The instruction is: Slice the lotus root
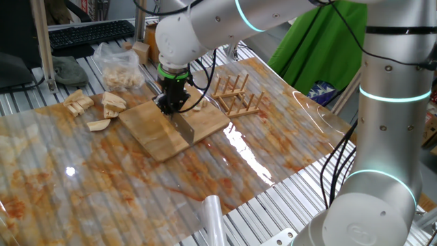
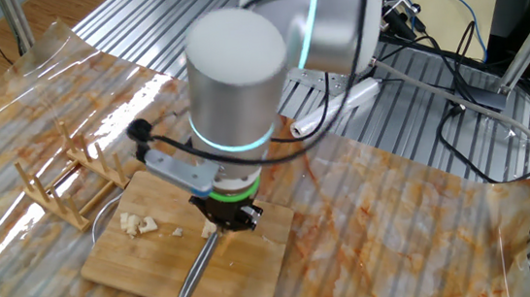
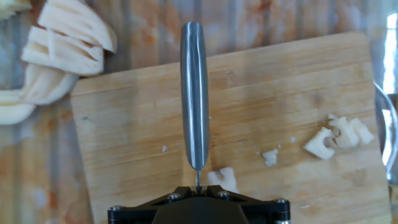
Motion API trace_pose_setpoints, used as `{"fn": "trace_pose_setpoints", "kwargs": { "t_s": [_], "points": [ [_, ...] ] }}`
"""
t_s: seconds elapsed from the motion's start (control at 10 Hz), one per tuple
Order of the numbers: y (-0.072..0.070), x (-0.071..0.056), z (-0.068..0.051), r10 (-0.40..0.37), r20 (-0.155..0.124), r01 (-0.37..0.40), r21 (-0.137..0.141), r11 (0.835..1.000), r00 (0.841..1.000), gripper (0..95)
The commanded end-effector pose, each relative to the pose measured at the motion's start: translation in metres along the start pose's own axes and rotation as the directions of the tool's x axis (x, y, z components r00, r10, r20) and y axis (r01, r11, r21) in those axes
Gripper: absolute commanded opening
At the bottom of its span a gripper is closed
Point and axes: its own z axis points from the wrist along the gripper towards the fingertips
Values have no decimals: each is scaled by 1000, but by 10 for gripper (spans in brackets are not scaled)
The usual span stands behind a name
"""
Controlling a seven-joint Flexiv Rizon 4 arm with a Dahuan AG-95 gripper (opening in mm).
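Observation:
My gripper (image 1: 171, 102) (image 2: 225, 219) (image 3: 198, 186) is shut on a steel knife (image 3: 194, 93), held edge-down over the wooden cutting board (image 1: 157, 133) (image 2: 130, 269) (image 3: 280, 106). The knife's round handle (image 2: 194, 272) sticks out away from the hand. Its blade (image 1: 184, 130) rests on the board. Small lotus root slices (image 3: 339, 134) (image 2: 138, 222) lie on the board to one side, and one bit (image 3: 224, 177) sits right by the blade. Bigger lotus root chunks (image 1: 78, 104) (image 3: 68, 37) lie off the board on the mat.
A wooden dish rack (image 1: 235, 96) (image 2: 64, 182) stands beside the board. A plastic bag (image 1: 119, 65) of pale pieces and a keyboard (image 1: 89, 34) sit at the back. A white tube (image 1: 212, 219) lies near the mat's front edge.

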Motion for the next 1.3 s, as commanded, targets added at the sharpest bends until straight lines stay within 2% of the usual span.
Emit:
{"fn": "trace_pose_setpoints", "kwargs": {
  "t_s": [0.1,0.2,0.4,0.6,0.8,0.9,1.1,1.2,1.3],
  "points": [
    [-5,7,5,94,8,-94,39,995,996,0],
    [-6,8,6,143,0,-143,49,989,990,0],
    [-14,11,8,195,-15,-194,44,980,981,0],
    [-24,10,10,213,-12,-212,47,976,977,0],
    [-29,9,13,255,-9,-254,71,965,967,0],
    [-31,9,12,295,-18,-293,73,953,955,0],
    [-31,10,8,316,-38,-314,56,948,948,0],
    [-31,10,7,342,-45,-340,41,940,939,0],
    [-32,10,7,383,-44,-382,36,924,923,0]
  ]
}}
